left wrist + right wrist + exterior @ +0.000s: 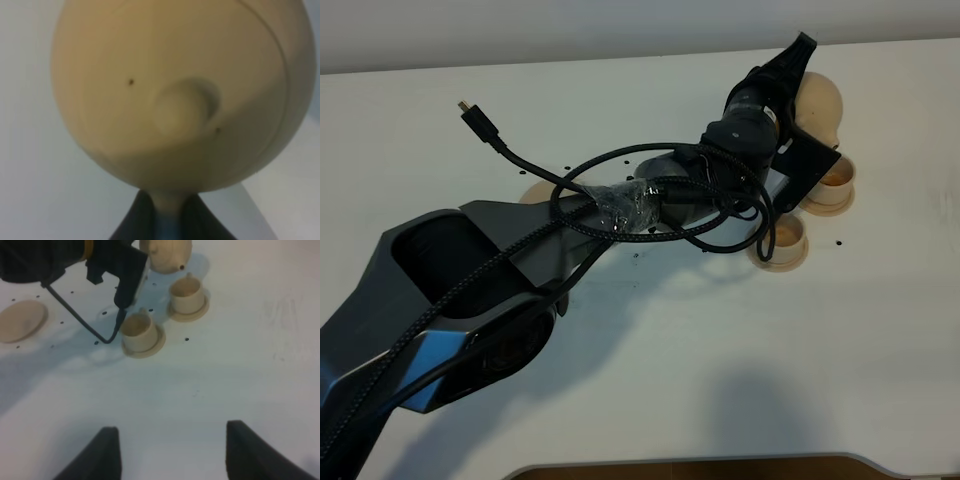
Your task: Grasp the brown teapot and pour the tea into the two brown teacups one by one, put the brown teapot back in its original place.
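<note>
1. Left gripper (167, 221) clamped on the handle of the brown teapot (818, 103). Pot is off its saucer (20, 320), up beside the far teacup (832, 182).
2. Right gripper (170, 452) wide, empty.
3. Likely pouring the first cup, fill level unclear. Near teacup (782, 243) and the return to the saucer are left.

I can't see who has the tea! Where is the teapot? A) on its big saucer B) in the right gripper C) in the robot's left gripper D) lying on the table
C: the left gripper is shut on the brown teapot at its handle and holds it up, while the big saucer lies bare and the right gripper is open and holds nothing.
</note>
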Available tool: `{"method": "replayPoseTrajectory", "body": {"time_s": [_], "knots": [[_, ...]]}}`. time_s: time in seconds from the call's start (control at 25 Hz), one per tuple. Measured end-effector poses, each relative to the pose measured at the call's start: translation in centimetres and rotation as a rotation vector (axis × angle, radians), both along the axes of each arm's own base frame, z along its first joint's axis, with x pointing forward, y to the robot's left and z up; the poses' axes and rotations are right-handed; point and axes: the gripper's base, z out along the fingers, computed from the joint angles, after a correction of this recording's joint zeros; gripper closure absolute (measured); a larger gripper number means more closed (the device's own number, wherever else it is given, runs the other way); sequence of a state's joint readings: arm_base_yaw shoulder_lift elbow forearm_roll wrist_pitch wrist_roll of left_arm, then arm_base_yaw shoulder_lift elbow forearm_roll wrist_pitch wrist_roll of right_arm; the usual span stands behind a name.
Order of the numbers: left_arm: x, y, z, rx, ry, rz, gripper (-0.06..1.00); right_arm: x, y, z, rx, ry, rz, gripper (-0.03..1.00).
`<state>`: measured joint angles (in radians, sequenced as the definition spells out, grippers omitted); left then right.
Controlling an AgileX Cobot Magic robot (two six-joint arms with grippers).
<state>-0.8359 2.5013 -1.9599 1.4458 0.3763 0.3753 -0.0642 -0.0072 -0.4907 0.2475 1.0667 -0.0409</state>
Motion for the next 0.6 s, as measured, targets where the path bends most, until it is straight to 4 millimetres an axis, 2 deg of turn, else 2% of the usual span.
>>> {"method": "replayPoseTrajectory", "body": {"time_s": [0.6], "knots": [[0.16,-0.14,-0.08,0.055,-0.060,-0.041,0.80,0.00,0.00,0.00,0.000,0.000,0.000,0.49]]}}
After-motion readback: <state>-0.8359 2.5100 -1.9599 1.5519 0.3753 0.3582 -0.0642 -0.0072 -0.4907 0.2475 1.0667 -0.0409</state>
